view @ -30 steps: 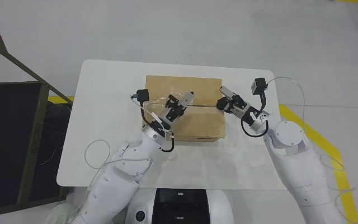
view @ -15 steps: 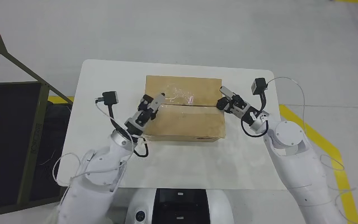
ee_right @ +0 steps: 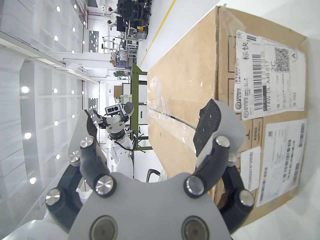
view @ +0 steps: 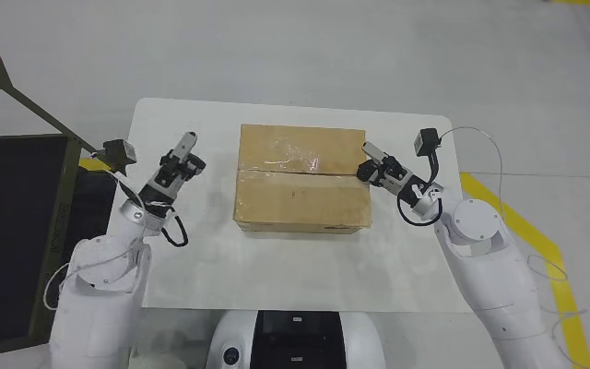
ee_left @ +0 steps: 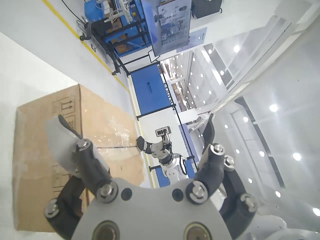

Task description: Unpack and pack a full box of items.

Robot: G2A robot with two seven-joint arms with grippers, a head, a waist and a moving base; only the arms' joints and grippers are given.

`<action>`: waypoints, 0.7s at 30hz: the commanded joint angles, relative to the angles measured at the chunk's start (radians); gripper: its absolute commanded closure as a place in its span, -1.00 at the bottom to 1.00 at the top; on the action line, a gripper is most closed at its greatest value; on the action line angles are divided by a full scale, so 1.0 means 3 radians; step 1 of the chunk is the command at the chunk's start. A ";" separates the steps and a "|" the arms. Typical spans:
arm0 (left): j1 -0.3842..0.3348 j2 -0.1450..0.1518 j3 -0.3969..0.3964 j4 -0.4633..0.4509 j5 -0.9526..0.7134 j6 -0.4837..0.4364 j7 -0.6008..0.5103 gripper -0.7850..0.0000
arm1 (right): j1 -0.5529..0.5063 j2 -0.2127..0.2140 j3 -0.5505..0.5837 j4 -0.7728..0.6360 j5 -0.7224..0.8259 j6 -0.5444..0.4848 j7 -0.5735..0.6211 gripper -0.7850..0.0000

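A: where's the box?
B: the box (view: 302,178) sits mid-table (view: 277,267), slightly toward the far edge. It's closed, both top flaps down, meeting at a seam (view: 295,172) that runs left to right.
A: taped?
B: clear tape (view: 293,157) lies crinkled and shiny over the seam and part of the far flap. Can't tell from the glare whether it bridges the seam along the full length.
A: markings?
B: white shipping labels (ee_right: 271,76) on the right end face. Small printed handling symbols on the left end.
A: and the left gripper?
B: the left gripper (view: 191,150) is left of the box, apart from it, over bare table near the far-left corner. Its jaws are spread wide with nothing between them. It points toward the table's far edge, angled slightly right.
A: right side?
B: the right gripper (view: 366,159) is at the box's right end, in line with the seam, by the top edge. Its jaws are also spread wide and it holds nothing. One ribbed pad (ee_right: 207,126) sits in front of the right end face just below the top edge, and the other finger is up over the lid. Contact with the cardboard: probably just off it, but I can't confirm.
A: surroundings?
B: a dark panel in an olive-green frame (view: 37,231) stands left of the table. There's a yellow floor stripe (view: 502,208) on the right.
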 commanded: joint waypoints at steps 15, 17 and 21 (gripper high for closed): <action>-0.0363 0.0057 -0.0391 0.0669 0.0027 -0.0132 -0.0026 -1.00 | 0.0000 0.0000 0.0000 0.0000 0.0000 0.0000 0.0000 -1.00; -0.0379 0.0068 -0.0415 0.0713 0.0078 -0.0109 -0.0087 -1.00 | 0.0000 0.0000 0.0000 0.0000 0.0000 0.0000 0.0000 -1.00; -0.0412 0.0085 -0.0459 0.0771 0.0055 -0.0057 -0.0201 -1.00 | 0.0000 0.0000 0.0000 0.0000 0.0000 0.0000 0.0000 -1.00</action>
